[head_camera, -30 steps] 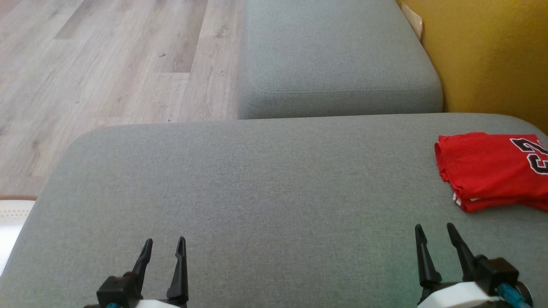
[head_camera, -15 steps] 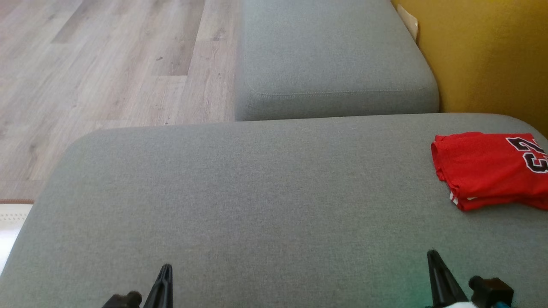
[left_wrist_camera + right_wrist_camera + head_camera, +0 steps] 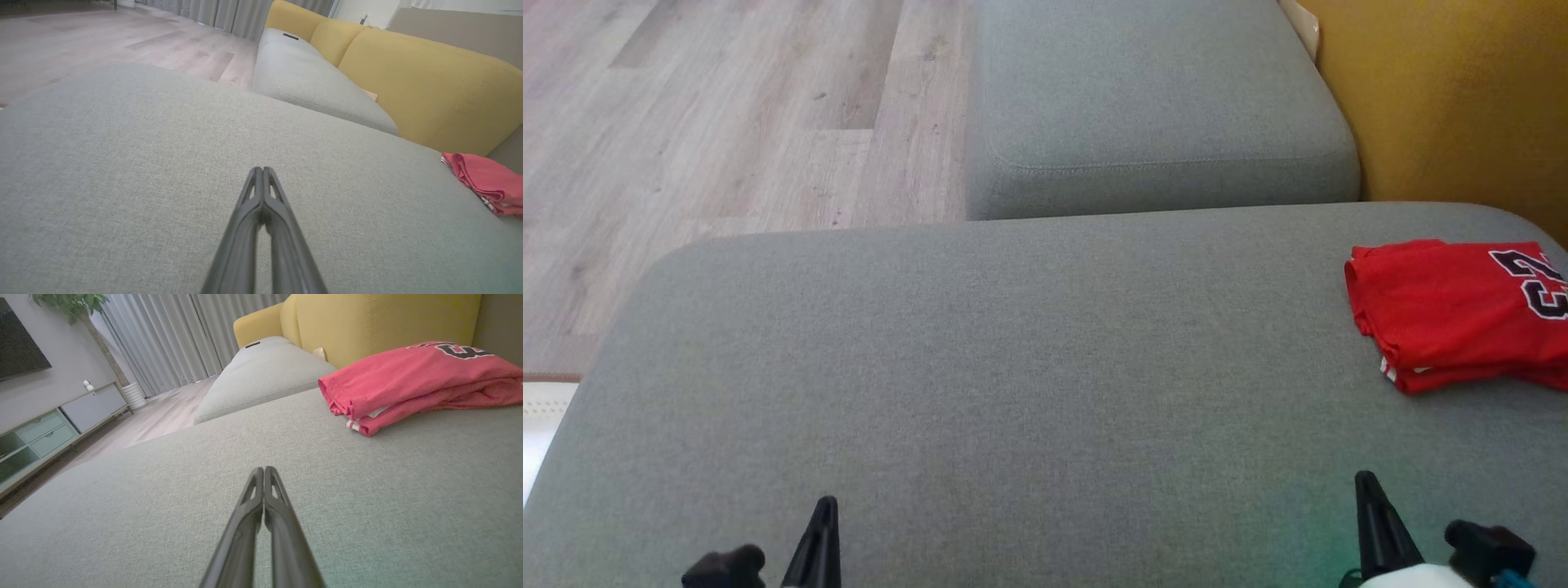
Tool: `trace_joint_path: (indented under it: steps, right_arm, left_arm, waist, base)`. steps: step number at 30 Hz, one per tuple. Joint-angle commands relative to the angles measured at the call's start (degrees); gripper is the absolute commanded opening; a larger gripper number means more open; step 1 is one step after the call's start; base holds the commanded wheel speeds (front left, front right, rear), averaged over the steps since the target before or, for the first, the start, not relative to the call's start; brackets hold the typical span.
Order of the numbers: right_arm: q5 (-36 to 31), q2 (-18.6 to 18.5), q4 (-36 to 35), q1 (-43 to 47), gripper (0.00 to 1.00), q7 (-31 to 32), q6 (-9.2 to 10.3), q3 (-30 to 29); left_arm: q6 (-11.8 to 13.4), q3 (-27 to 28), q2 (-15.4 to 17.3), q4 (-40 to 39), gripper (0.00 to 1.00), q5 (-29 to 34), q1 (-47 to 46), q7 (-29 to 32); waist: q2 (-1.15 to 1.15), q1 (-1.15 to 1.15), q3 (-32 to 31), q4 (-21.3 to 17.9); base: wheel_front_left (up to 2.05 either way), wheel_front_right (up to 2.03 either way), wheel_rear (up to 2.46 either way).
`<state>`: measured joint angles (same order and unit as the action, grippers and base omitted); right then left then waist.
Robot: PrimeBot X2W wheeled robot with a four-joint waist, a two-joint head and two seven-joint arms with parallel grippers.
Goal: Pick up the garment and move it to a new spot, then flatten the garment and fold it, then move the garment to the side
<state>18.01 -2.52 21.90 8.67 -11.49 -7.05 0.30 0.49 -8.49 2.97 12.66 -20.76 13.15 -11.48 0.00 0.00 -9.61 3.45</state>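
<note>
Sitting low over the near edge of the seat [image 3: 1013, 367], the left gripper [image 3: 261, 169] and right gripper [image 3: 264, 469] each have their fingers pressed together w/ nothing between them. Can't tell if the tips touch the fabric. They're prob held back here because no handling is left to do.

The seat is a broad grey woven cushion, flat & even. The shirt [image 3: 1445, 314], red w/ dark numerals on top, lies folded in a compact stack at the seat's far right corner, near the yellow backrest [image 3: 1445, 98]. It's well apart from both grippers, the right one being nearer. Its layers sit fairly square, w/ white trim peeking out at the front edge. So the fold looks done & the shirt is already off to the side, i.e. the task is judged at or v. near its end.

Beyond, a second grey cushion [image 3: 1152, 98] butts against the seat's far edge, w/ a small dark object [image 3: 290, 36] at its far end; can't tell what it is. Pale wood floor [image 3: 727, 122] runs to the left. Furthest back, in the right wrist view: a low cabinet [image 3: 61, 420], grey curtains [image 3: 171, 339], a plant [image 3: 77, 306]
</note>
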Motion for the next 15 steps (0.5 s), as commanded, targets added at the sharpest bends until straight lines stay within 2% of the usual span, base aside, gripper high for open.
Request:
trace_joint_path:
  steps: [1, 15]
  right_arm:
    - [1.43, -0.11, -2.25, -3.47, 0.00, 0.24, -0.10, -0.27]
    - [10.93, -0.14, -3.04, -4.90, 0.00, 2.50, -0.14, -1.07]
  left_arm:
    - [-0.26, 0.93, -0.01, -1.72, 0.00, -1.23, -3.43, 0.28]
    - [-1.27, 2.76, -0.02, -1.33, 0.00, -10.39, -5.49, 2.58]
  waist:
    - [0.00, 0.00, 0.08, -0.03]
    - [0.00, 0.00, 1.35, -0.48]
  base:
    - [0.00, 0.00, 0.00]
    - [0.00, 0.00, 0.00]
